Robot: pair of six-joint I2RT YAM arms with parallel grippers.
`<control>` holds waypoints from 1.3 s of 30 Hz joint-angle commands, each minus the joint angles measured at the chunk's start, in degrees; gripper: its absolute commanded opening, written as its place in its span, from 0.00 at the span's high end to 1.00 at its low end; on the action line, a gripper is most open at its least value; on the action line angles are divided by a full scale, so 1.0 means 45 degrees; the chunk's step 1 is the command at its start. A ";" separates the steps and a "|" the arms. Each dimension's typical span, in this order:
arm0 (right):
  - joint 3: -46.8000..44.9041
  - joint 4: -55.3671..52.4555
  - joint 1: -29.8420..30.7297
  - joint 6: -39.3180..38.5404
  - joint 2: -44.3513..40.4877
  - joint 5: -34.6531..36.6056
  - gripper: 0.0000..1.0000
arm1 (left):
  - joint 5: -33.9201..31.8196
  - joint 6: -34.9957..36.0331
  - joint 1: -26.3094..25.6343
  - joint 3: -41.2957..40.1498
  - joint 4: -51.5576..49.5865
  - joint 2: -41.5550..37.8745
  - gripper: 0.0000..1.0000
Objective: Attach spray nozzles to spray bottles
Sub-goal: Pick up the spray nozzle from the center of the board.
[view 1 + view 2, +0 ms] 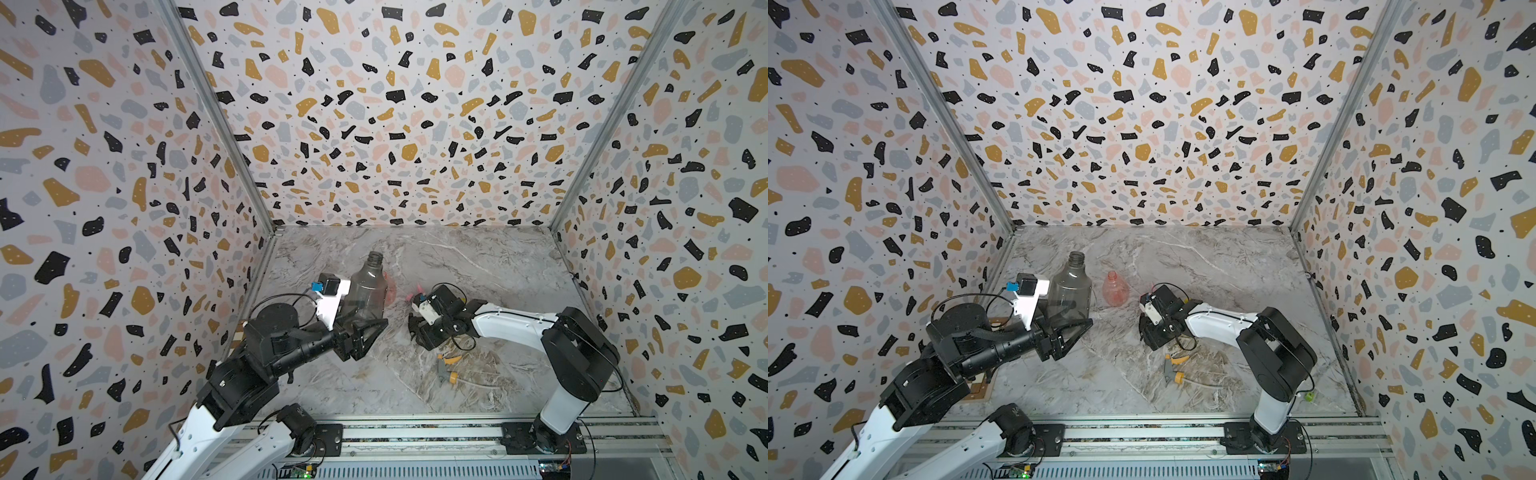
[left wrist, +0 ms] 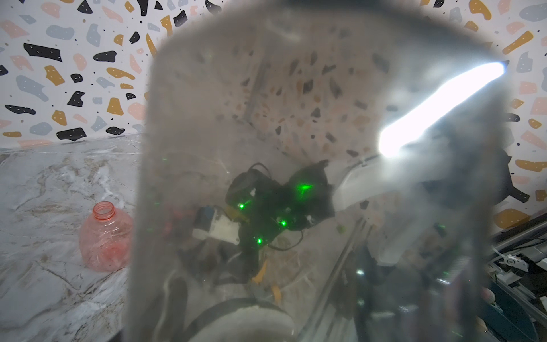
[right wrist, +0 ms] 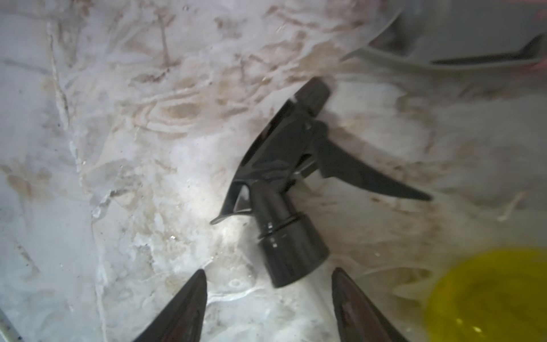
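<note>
Clamping the left gripper (image 1: 368,328) on the lower body of the smoky grey bottle (image 1: 368,286), neck up, near the left edge of the desk (image 1: 498,270). Holding the right gripper (image 3: 268,272) wide and empty over the black nozzle (image 3: 296,165), flat near the desk centre, collar between the fingertips. Noting the pink bottle (image 1: 1115,289) upright just beside the grey one and the grey-and-yellow nozzle (image 1: 446,372) flat toward the front edge.
</note>
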 commanded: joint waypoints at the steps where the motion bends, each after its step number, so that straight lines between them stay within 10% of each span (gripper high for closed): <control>1: -0.0036 0.0051 0.0598 0.0590 -0.0385 -0.0655 0.33 | -0.0089 0.0411 -0.0061 0.0084 0.0419 -0.0146 1.00; 39: 0.3778 -0.1869 0.0920 0.1313 0.2784 0.2938 0.45 | -0.0165 0.0373 -0.0072 -0.0424 0.0557 -0.0558 1.00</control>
